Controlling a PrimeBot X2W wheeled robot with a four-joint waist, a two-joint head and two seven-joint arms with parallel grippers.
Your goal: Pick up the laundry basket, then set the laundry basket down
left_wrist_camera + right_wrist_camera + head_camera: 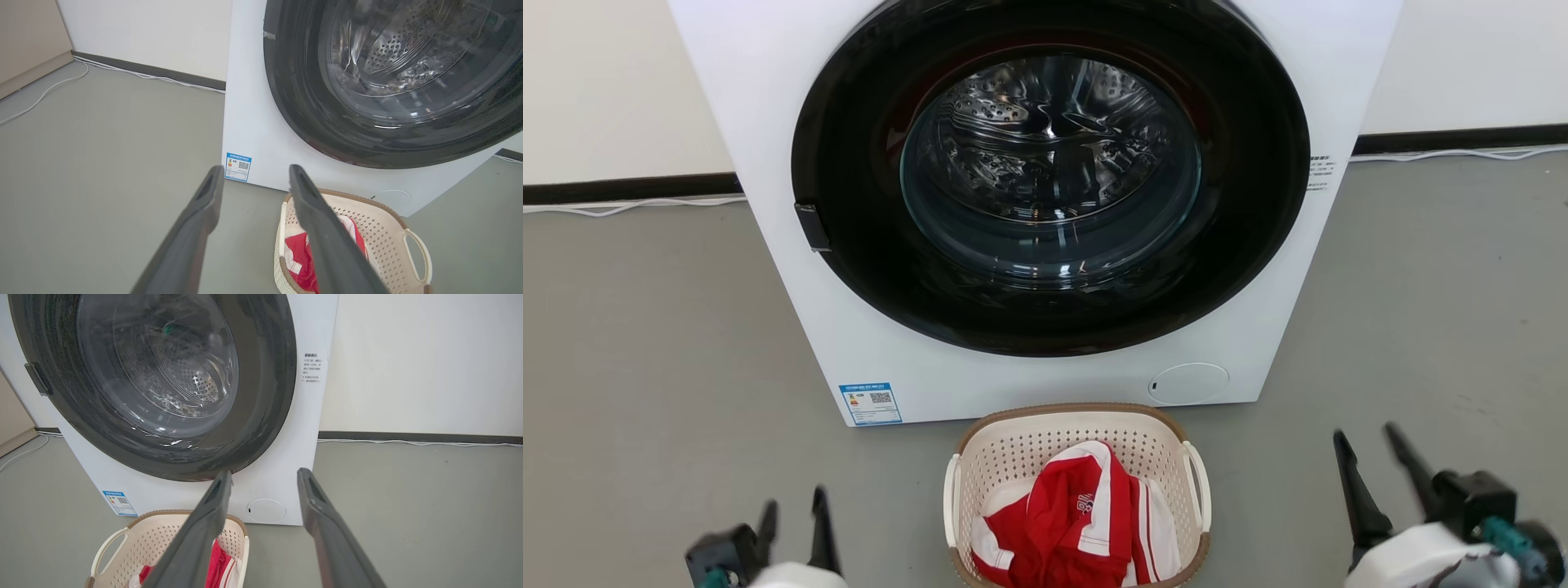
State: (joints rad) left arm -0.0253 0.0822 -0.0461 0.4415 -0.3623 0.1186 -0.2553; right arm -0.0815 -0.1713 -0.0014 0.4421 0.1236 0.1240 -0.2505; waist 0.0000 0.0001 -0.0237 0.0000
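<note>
The laundry basket [1029, 445], cream and perforated with a brown rim and white loop handles, stands on the grey floor just in front of the washer. A red and white garment [1070, 523] lies inside it. My left gripper [795, 506] hangs open to the basket's left, well apart from it. My right gripper [1368, 445] is open too, off to the basket's right. In the left wrist view the basket [384, 228] sits low right, behind one finger of that gripper [255, 173]. The right wrist view has the basket [155, 539] at the bottom left, partly behind that gripper [265, 477].
The white front-loading washer [1045, 204] with a dark round door fills the back middle. A white cable [621, 208] runs along the dark skirting at the wall. Bare grey floor [645, 367] spreads on both sides of the basket.
</note>
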